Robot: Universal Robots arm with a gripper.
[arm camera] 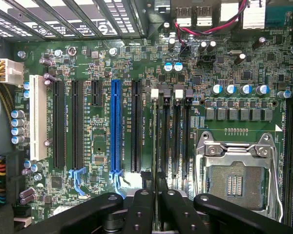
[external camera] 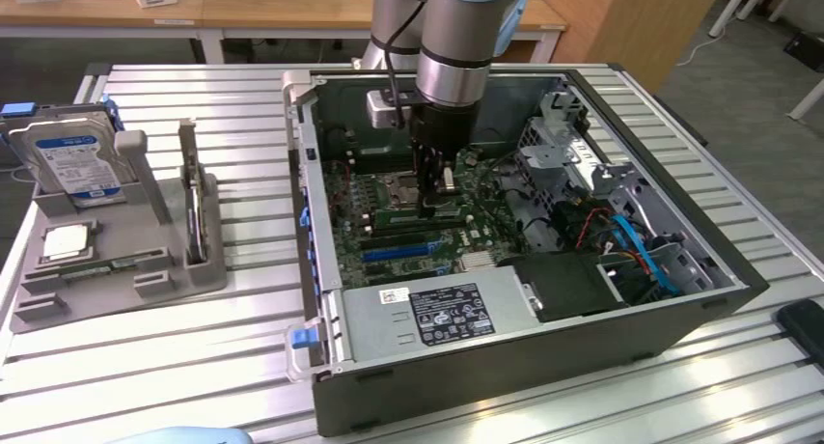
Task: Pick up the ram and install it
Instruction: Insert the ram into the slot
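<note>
Ram [arm camera: 156, 185] sits pinched in the nearly closed gripper [arm camera: 155, 176] in wrist view; exterior view adds the hard drive [external camera: 75, 159].

Open computer case [external camera: 515, 381] lying on a slatted metal table [external camera: 193, 367], green motherboard [arm camera: 102, 73] exposed inside. On the board, an empty processor socket [arm camera: 237, 180], one blue slot [arm camera: 116, 126], one white slot [arm camera: 35, 117]. Labelled grey power supply [external camera: 438, 314] inside the case, blue cables [external camera: 640, 246] nearby. To the exterior view's left, a grey holder [external camera: 149, 198] with a blue-labelled hard drive [external camera: 75, 159] upright and a silver processor chip [external camera: 68, 241] flat.
</note>
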